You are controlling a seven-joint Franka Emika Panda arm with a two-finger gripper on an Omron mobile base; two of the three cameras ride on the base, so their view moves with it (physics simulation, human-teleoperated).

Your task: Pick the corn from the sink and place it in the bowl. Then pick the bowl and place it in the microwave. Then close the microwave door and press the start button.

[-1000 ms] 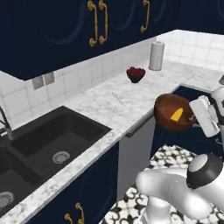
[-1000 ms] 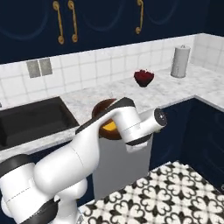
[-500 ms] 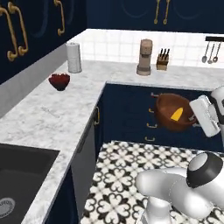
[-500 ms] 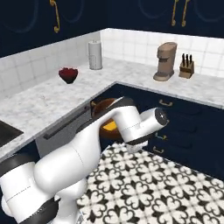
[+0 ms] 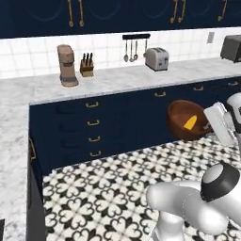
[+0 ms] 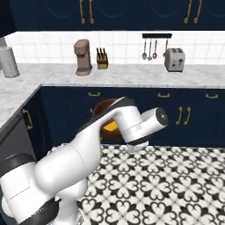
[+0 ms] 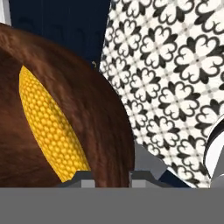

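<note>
My gripper (image 7: 112,177) is shut on the rim of the reddish-brown bowl (image 7: 92,105), one fingertip inside the wall and one outside. The yellow corn (image 7: 48,127) lies inside the bowl against its wall. In the left base view the bowl (image 5: 181,117) hangs tilted in the air over the patterned floor, with the corn (image 5: 190,123) in it and the gripper (image 5: 208,126) at its right rim. In the right base view my white arm covers most of the bowl (image 6: 104,107). The sink is out of view.
Navy base cabinets (image 5: 94,124) with brass handles run under a marble counter (image 5: 108,82). On it stand a coffee machine (image 5: 67,65), a knife block (image 5: 85,66) and a toaster (image 5: 156,58). A dark box-shaped appliance (image 5: 231,47) sits far right. Patterned tile floor (image 5: 94,197) lies below.
The whole picture has swung round as the base turned: the sink has left the views, the back counter has come in. The bowl with the corn stays in the gripper.
</note>
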